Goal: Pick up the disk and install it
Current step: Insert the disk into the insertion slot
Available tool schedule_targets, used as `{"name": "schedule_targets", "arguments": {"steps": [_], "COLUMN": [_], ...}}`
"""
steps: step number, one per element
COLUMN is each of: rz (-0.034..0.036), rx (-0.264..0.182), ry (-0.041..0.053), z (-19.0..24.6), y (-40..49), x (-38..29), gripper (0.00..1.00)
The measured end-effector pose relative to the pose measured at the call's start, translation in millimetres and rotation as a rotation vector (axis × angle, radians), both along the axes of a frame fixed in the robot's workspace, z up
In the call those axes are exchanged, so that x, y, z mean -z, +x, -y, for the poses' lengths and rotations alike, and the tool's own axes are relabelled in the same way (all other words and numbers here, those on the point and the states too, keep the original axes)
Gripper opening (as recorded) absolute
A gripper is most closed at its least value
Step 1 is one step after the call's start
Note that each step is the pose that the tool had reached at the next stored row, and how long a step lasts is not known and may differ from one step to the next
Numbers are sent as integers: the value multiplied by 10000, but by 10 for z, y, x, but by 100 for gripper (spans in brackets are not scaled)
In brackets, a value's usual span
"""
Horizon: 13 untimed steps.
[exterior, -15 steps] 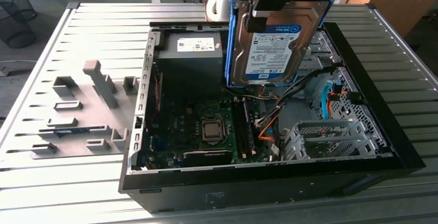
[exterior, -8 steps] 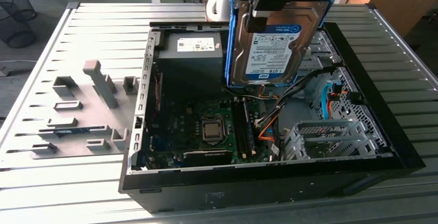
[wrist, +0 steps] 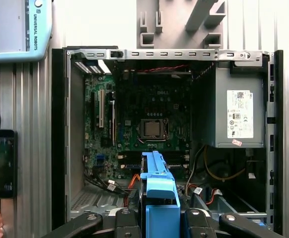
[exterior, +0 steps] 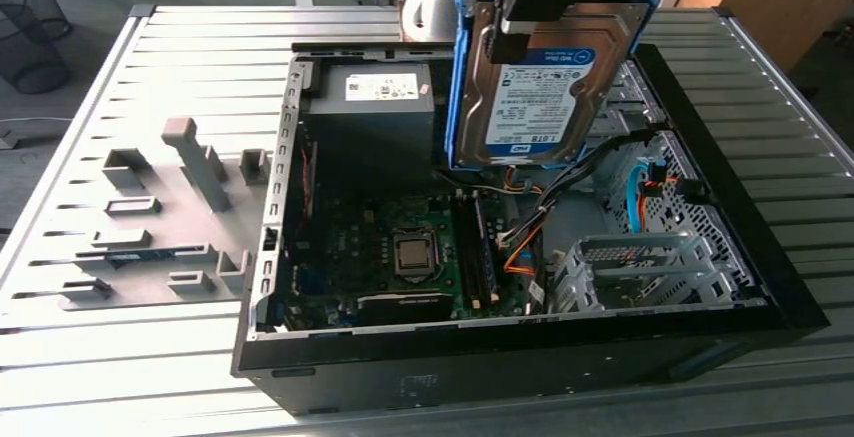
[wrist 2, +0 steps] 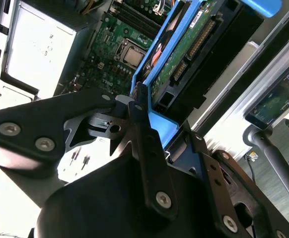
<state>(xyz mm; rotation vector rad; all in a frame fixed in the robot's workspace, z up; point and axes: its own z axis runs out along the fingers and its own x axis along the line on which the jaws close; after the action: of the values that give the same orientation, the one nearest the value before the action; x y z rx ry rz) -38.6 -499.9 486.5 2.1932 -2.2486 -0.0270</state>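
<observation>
Overhead, the gripper [exterior: 518, 37] is clamped on the disk [exterior: 541, 107], holding it upright in the air above the open computer case [exterior: 534, 357], which contains 1 motherboard [exterior: 387, 247], 1 grey power supply [exterior: 371, 117] and what seems to be a metal drive cage [exterior: 627, 272].

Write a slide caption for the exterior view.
The tool holds the disk above the open computer case, which lies on a slatted metal table.
</observation>
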Motion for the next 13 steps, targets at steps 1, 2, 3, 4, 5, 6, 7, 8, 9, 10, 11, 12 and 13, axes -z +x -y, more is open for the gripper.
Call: {"name": "schedule_targets", "arguments": {"steps": [1, 2, 3, 4, 5, 6, 7, 8, 9, 10, 11, 12, 13], "rz": [0, -1, -1, -1, -1, -1, -1, -1, -1, -1, -1, -1, -1], "rx": [0, 0, 0, 0, 1, 0, 0, 0, 0, 0, 0, 0, 0], "ry": [0, -1, 0, -1, 0, -1, 0, 1, 1, 0, -2, 0, 0], "z": [0, 0, 0, 1, 6, 18, 40, 69, 102, 140, 173, 205, 232], "y": [12, 24, 32, 35, 35, 36, 36, 36, 36, 36, 36, 36, 36], "x": [0, 0, 0, 0, 0, 0, 1, 2, 2, 3, 3, 4, 5], "gripper": [36, 36, 36, 36, 36, 36, 36, 36, 36, 36, 36, 36, 36]}}
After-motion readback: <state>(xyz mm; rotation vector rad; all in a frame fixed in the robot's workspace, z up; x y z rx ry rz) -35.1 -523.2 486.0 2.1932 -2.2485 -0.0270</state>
